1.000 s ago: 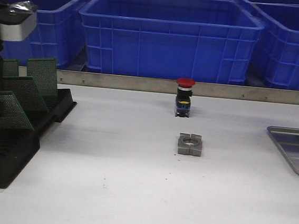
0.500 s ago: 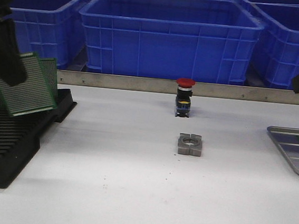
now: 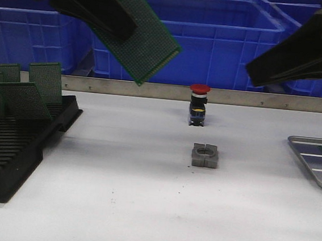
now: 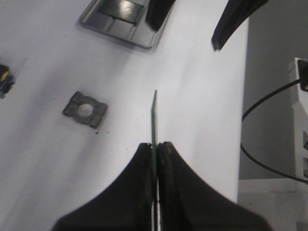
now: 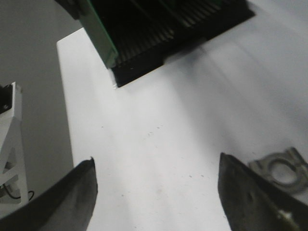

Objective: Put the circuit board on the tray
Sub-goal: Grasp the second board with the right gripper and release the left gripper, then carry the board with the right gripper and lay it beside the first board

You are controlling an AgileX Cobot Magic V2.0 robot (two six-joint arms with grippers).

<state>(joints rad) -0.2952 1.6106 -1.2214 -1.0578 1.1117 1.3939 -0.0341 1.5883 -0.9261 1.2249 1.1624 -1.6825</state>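
Note:
My left gripper point(image 3: 119, 30) is shut on a green perforated circuit board point(image 3: 149, 39) and holds it high above the table, left of centre. In the left wrist view the board point(image 4: 154, 118) shows edge-on between the closed fingertips point(image 4: 155, 144). My right gripper point(image 3: 251, 72) hangs open and empty in the air at the upper right; its fingers stand wide apart in the right wrist view point(image 5: 156, 166). The grey metal tray point(image 3: 316, 164) lies at the table's right edge, also in the left wrist view point(image 4: 103, 26).
A black slotted rack point(image 3: 9, 151) with several more green boards point(image 3: 45, 81) stands at the left. A red-capped push button point(image 3: 198, 104) and a grey metal block with a hole point(image 3: 205, 155) sit mid-table. Blue bins point(image 3: 180, 37) line the back.
My left gripper has lifted the circuit board out of the rack and carried it up and to the right. My right arm has swung in from the right edge toward the centre.

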